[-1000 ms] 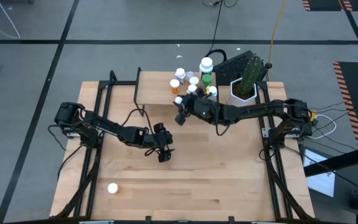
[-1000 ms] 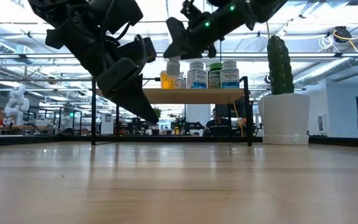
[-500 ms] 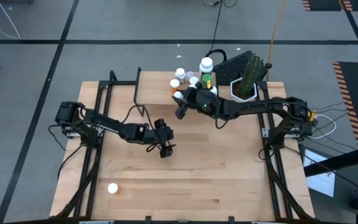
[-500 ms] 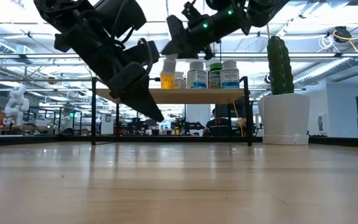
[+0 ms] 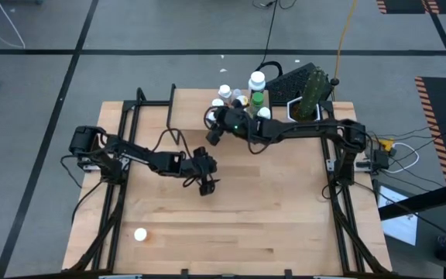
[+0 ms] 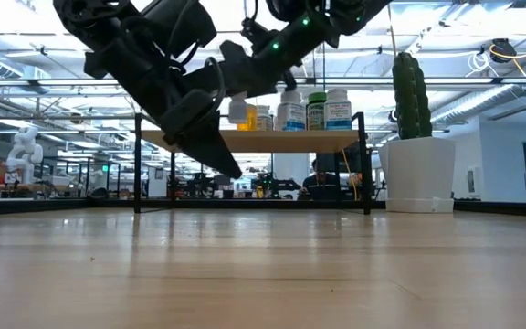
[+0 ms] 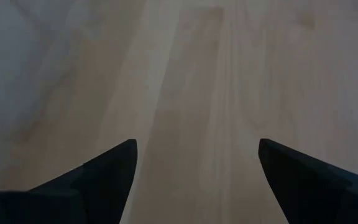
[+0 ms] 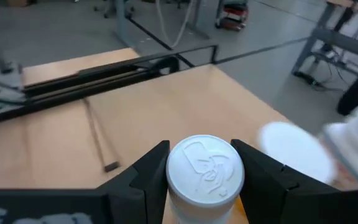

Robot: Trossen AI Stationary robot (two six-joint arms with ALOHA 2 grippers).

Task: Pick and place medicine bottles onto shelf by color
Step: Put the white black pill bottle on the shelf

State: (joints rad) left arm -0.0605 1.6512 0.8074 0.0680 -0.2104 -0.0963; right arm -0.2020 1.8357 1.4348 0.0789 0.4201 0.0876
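Since a second ago the right gripper has swung from beside the bottle cluster toward nine o'clock over the shelf, carrying a white bottle with a white cap; its fingers are clamped on either side of that cap. The left gripper has edged slightly toward three o'clock and hangs over bare table near the centre, fingers spread wide and holding nothing. Most bottles already stand on the shelf's three o'clock end, beside the cactus planter. One white-capped bottle lies alone on the table toward seven o'clock, well apart from both arms. So the sorting looks nearly done: the held bottle needs setting down, and the stray one fetching.
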